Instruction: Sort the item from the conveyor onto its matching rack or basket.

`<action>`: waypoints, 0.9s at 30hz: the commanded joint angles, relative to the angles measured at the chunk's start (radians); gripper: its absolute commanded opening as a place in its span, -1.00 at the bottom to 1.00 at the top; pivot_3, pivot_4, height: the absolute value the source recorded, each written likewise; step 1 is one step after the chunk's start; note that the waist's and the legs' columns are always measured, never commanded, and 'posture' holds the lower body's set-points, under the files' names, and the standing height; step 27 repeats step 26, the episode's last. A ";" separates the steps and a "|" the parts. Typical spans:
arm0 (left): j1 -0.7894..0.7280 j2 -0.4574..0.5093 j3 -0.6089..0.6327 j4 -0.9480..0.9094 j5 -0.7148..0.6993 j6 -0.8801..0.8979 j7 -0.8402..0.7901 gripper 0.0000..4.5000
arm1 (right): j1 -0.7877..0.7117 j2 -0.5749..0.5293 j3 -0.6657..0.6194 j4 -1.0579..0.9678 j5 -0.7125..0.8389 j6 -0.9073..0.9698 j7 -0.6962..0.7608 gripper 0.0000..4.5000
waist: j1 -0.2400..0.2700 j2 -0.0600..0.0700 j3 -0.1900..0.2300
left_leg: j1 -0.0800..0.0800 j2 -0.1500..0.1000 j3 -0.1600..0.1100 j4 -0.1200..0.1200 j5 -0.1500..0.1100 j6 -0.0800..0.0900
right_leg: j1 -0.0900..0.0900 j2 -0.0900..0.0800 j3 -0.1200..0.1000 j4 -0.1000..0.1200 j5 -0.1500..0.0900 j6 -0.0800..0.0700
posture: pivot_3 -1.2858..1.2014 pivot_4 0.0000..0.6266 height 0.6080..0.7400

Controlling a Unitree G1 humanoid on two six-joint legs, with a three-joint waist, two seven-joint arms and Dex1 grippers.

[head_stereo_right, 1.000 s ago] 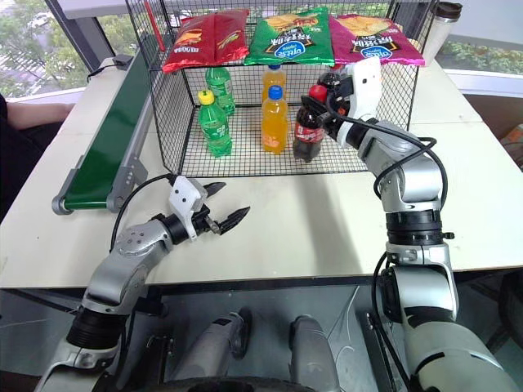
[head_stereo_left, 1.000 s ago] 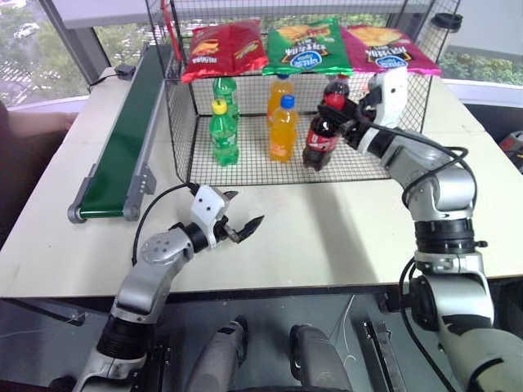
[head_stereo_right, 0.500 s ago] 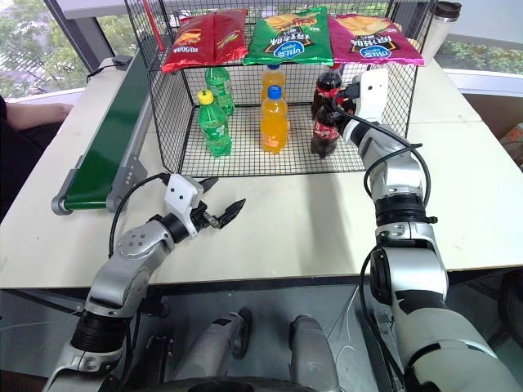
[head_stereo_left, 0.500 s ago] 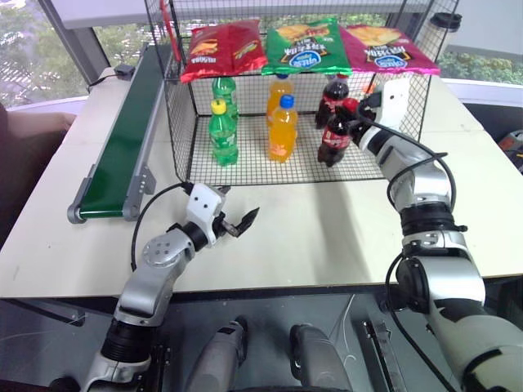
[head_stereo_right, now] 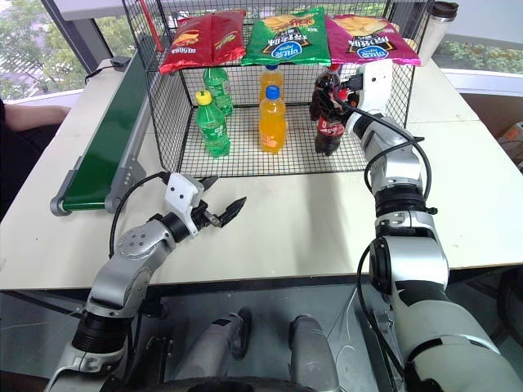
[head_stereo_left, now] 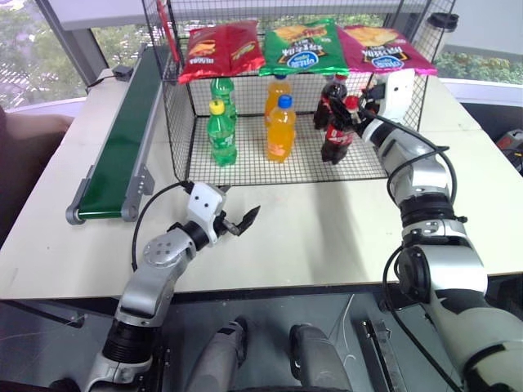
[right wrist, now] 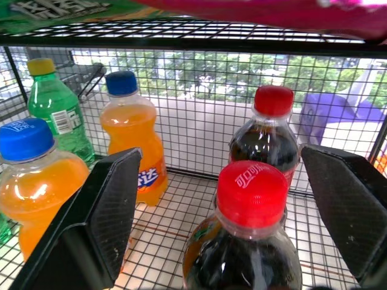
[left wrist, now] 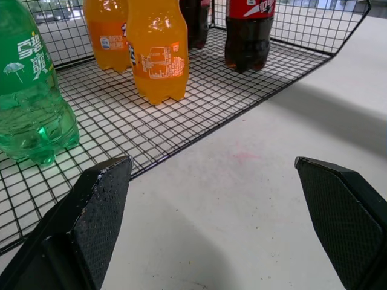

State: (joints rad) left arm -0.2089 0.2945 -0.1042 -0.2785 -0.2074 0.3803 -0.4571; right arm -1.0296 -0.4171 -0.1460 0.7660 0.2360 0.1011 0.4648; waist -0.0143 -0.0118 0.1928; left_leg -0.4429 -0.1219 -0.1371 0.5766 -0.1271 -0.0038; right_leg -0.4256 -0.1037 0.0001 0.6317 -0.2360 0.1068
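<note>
A long green conveyor (head_stereo_left: 121,147) ran along the left side of the white worktop (head_stereo_left: 327,229), its belt bare. Just right of it stood a large black wire cage (head_stereo_left: 245,167) with three crisp bags (head_stereo_left: 304,46) laid across its top edge: red, green and pink. Inside the cage, from left to right, stood two green bottles (head_stereo_left: 222,131), one behind the other, then two orange bottles (head_stereo_left: 280,127) likewise, then two cola bottles at the right end. The nearer cola bottle (head_stereo_left: 338,135), with a red cap and red label, stood upright on the grid floor, just in front of the second cola bottle (head_stereo_left: 328,100). The left end effector (head_stereo_left: 236,221) hovered over the bare worktop in front of the cage, released, its two black fingers (left wrist: 91,223) spread wide with nothing between them. The right end effector (right wrist: 224,217) reached into the cage's right end at the height of the bottle's cap, also released: its fingers (right wrist: 106,211) stood apart on either side of the red cap without touching it.
</note>
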 commanded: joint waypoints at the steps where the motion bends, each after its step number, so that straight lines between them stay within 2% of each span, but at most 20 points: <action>1: 0.003 0.000 0.001 -0.038 -0.001 -0.009 -0.001 1.00 | 0.025 -0.042 -0.011 -0.139 0.013 0.055 0.037 0.97 | 0.001 0.000 0.000 | 0.000 0.000 0.000 0.000 0.000 0.000 | 0.000 0.000 0.000 0.000 0.000 0.000 | 0.03 -0.52 0.97; 4: 0.008 0.001 0.005 -0.038 -0.006 -0.007 -0.002 1.00 | 0.105 -0.078 0.000 -0.304 0.043 0.166 0.101 0.97 | 0.004 0.000 0.000 | 0.000 0.000 0.000 0.000 0.000 0.000 | 0.000 0.000 0.000 0.000 0.000 0.000 | 0.03 -0.52 0.97; 10: 0.017 0.001 0.001 -0.026 0.003 -0.005 0.004 1.00 | 0.370 -0.148 0.050 -0.649 0.150 0.366 0.298 0.97 | 0.002 0.000 0.000 | 0.000 0.000 -0.001 0.000 0.000 0.000 | 0.000 0.000 0.000 0.000 -0.001 -0.001 | 0.03 -0.52 0.97; 16: 0.011 -0.007 -0.004 -0.005 0.028 -0.021 0.023 1.00 | 0.611 -0.076 0.139 -0.908 0.223 0.475 0.317 0.97 | 0.000 0.001 -0.001 | 0.000 0.002 0.000 0.000 0.000 0.000 | 0.001 0.000 0.000 0.000 -0.002 -0.004 | 0.03 -0.52 0.97; 21: 0.006 -0.013 -0.004 0.003 0.035 -0.022 0.028 1.00 | 0.667 -0.013 0.163 -0.948 0.231 0.501 0.278 0.97 | 0.004 0.001 -0.001 | 0.000 0.002 0.000 0.002 -0.002 -0.002 | 0.001 0.000 0.000 0.000 -0.002 -0.004 | 0.03 -0.52 0.97; 27: 0.004 -0.016 0.000 0.012 0.034 -0.038 0.025 1.00 | 0.662 0.001 0.161 -0.896 0.211 0.479 0.256 0.97 | 0.006 0.000 -0.001 | 0.000 0.002 0.000 0.002 -0.002 -0.003 | 0.002 0.000 0.000 0.000 -0.002 -0.004 | 0.03 -0.52 0.97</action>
